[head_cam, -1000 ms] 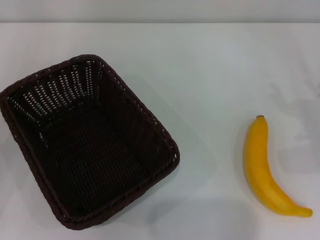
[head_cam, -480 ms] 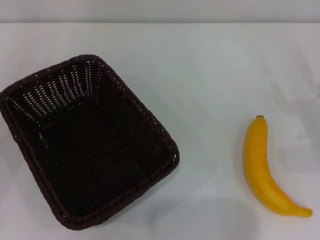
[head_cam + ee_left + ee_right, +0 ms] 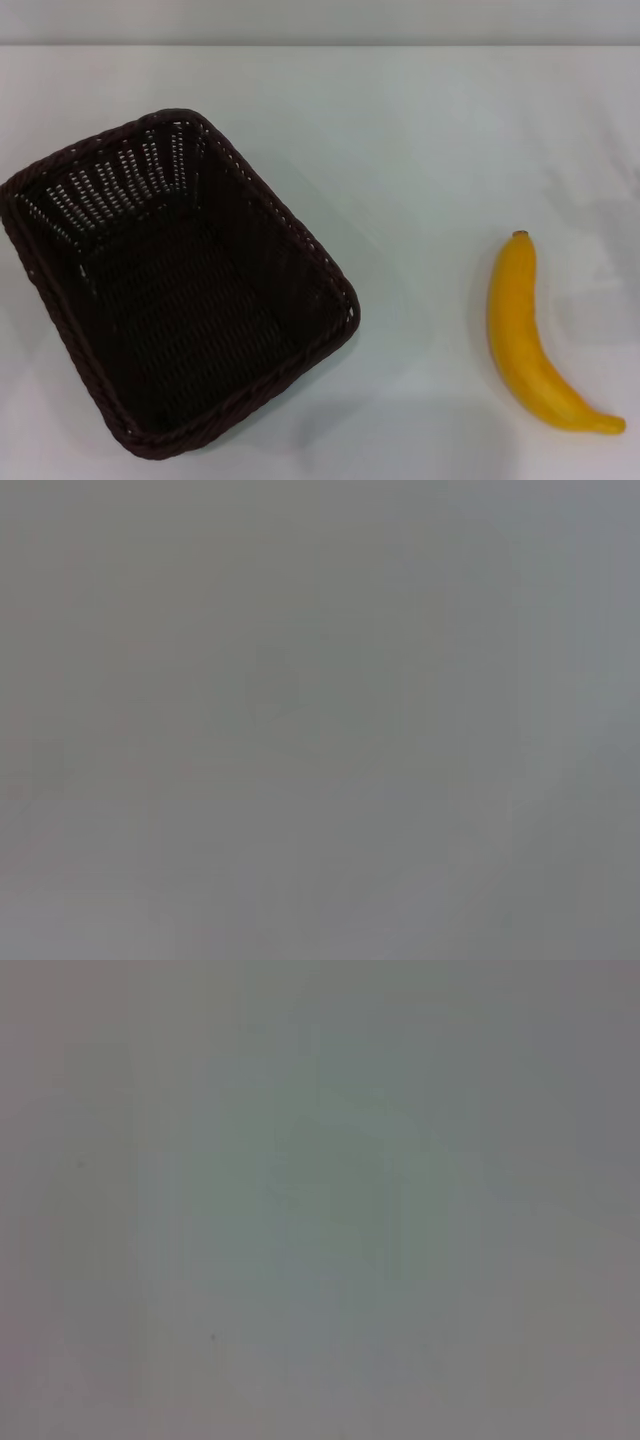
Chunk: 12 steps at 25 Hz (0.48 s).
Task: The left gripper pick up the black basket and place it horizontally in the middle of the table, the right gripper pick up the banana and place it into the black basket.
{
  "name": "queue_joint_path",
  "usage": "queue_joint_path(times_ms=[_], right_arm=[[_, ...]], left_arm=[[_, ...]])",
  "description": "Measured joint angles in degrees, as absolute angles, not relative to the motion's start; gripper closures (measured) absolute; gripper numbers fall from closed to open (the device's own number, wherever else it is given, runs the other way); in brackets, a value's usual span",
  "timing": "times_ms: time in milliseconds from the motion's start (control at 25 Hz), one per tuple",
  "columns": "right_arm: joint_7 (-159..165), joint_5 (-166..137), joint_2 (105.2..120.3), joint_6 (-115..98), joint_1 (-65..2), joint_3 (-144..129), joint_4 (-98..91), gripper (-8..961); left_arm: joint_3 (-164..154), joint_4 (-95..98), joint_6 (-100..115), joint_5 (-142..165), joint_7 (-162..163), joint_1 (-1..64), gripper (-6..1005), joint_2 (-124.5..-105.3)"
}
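Beyond the far edge of the table (image 3: 420,120) runs a plain grey strip of background (image 3: 320,20), stretching the full width of the head view. It is flat and bare, with a slightly darker line where it meets the white edge; whether it is a wall or something else, I cannot tell. Faint soft shadows (image 3: 590,200) lie on the white surface over to the right, pale and blurred at their borders. The left wrist view shows only a featureless grey field (image 3: 320,720), and the right wrist view likewise a dull grey-green blank (image 3: 320,1200). What these surfaces are cannot be made out.
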State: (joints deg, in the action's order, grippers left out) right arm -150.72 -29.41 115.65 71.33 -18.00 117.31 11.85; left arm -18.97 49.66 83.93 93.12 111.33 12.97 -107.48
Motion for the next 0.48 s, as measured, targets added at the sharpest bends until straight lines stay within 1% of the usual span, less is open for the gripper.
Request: queue_joint_path(times_ms=[160,280,360,480], right_arm=[[-150.6,-29.3,115.67,71.3,-18.1,117.2,11.9,96],[-150.6,-29.2,115.67,71.3,-18.2,117.2,11.9,96],[-150.6,-29.2,115.67,71.2,-18.3,117.2,11.9,96],[-150.7,-29.3,115.67,71.0,-18.4,117.2,11.9,96]], left_arm=[[-24.6,53.0,84.2,98.4,118.5,14.6,125,-103.43],[-29.2,56.7,84.7,105.0,123.6,17.4,126,-100.54],[-31.6,58.3,86.0,109.1,124.9,19.9,126,-99.02],[-34.6,58.6,89.0,114.8,124.0,24.4,126,-97.64]])
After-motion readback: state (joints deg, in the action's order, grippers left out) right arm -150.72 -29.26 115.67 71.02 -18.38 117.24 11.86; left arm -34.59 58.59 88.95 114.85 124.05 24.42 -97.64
